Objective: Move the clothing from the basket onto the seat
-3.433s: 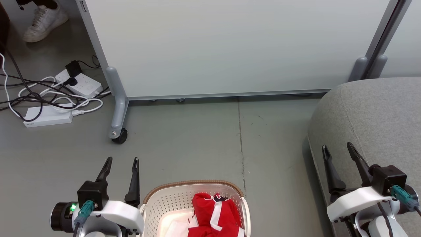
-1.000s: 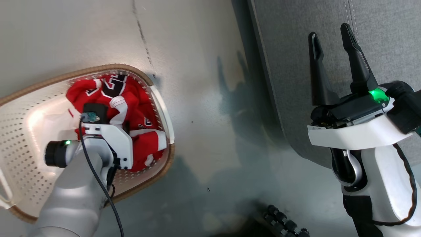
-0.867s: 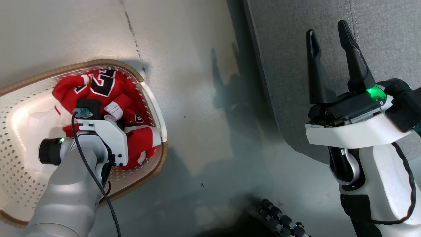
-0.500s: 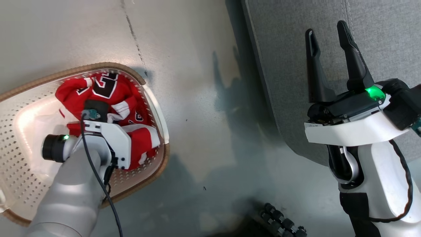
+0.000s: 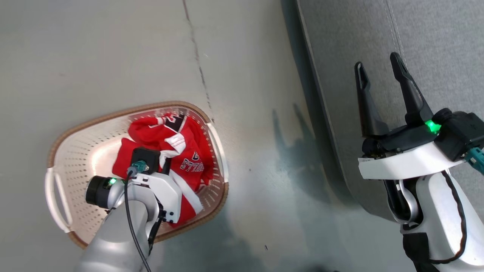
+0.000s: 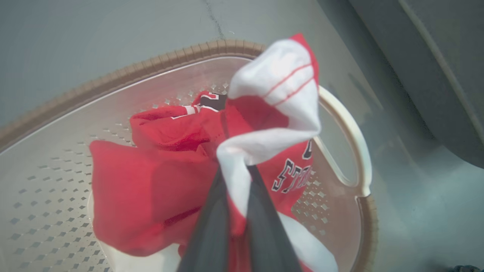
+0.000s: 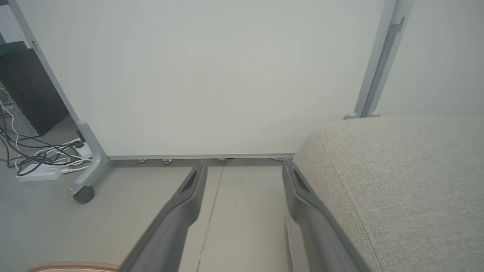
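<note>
Red white-trimmed fabric clothing [image 6: 151,177] is pinched by left gripper [image 6: 236,177] in white perforated plastic basket [image 5: 75,162] for lifting; right gripper [image 5: 377,64] spread, idle.

The left hand [image 6: 237,177] has its fingertips buried in the clothing [image 6: 151,170], whose lettering is partly visible.

left claw [image 6: 238,172]: was open, now clamped on clothing [image 6: 151,181] | white-trimmed fold pinched up

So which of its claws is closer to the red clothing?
The left. The left claw is shut on the clothing inside the basket; the right claw hangs open by the seat's edge, well away from the clothing.
</note>
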{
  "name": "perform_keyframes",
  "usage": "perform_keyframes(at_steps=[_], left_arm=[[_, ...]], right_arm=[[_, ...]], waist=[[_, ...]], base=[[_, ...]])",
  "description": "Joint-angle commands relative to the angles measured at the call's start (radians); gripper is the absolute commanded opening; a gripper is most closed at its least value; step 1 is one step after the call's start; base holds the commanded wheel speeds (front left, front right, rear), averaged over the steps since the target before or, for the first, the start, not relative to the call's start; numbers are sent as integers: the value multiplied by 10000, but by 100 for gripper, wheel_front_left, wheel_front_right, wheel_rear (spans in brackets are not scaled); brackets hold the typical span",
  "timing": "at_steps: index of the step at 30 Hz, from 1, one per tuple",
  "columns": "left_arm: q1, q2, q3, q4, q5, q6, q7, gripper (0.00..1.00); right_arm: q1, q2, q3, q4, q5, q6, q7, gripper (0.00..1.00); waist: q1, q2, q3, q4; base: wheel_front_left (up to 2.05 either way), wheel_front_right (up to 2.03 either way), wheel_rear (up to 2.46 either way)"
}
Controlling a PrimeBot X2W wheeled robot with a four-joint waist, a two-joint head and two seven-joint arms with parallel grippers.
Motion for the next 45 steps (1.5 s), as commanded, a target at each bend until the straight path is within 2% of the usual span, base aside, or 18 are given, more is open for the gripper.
perform_keyframes(at_steps=[1,12,22,27,33,45], left_arm=[[208,27,41,-217,-88,67,-121,0],[1400,-21,432,-2817,-281,384,-267,0],[2668,428,1423,-6662,86,726,-273,0],[3308,599,1890,-8499,395,767,-273,0],[3899,772,2190,-10164,653,622,-272,0],[5096,1122,1841,-12090,729,305,-116,0]], right_arm=[[157,-149,-2,87,-97,19,-51,100],[873,-409,-420,559,-251,17,38,100],[1687,-408,-893,410,-429,18,508,100],[2106,-339,-889,286,-507,18,777,100],[2542,-258,-779,191,-550,18,1043,100],[3336,-67,-587,220,-557,18,1339,100]], waist=[[-1,0,-825,661],[-1,0,-2321,1704],[-1,0,-3621,2422],[-1,0,-4249,2569],[-1,0,-4860,2599],[-1,0,-5994,2447]], base=[[0,0,0],[0,0,0],[0,0,0],[0,0,0],[0,0,0],[0,0,0]])
